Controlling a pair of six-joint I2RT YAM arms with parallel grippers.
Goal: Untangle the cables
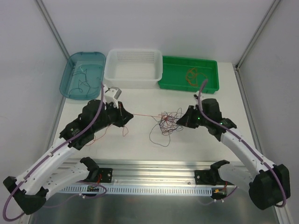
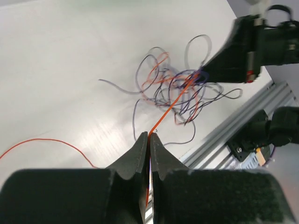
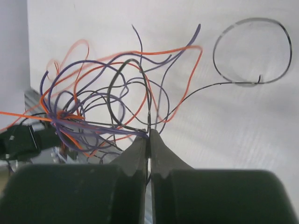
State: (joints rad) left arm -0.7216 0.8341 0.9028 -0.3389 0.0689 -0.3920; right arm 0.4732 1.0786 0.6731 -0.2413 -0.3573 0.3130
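A tangle of thin orange, purple and black cables [image 1: 169,122] hangs over the white table between the arms. My left gripper [image 1: 131,115] is shut on an orange cable [image 2: 169,108] that runs taut from its tips [image 2: 149,134] to the tangle [image 2: 180,91]. A slack part of the orange cable [image 2: 42,142] curves over the table to the left. My right gripper [image 1: 179,120] is at the tangle's right edge, shut on dark and purple strands [image 3: 117,100] at its tips [image 3: 149,132]. A black loop [image 3: 252,51] lies beyond.
At the back stand a blue tray [image 1: 84,74] with a few dark wires, a white basket [image 1: 134,68], and a green tray [image 1: 189,74] with an orange-brown wire coil. An aluminium rail [image 1: 154,175] runs along the near edge.
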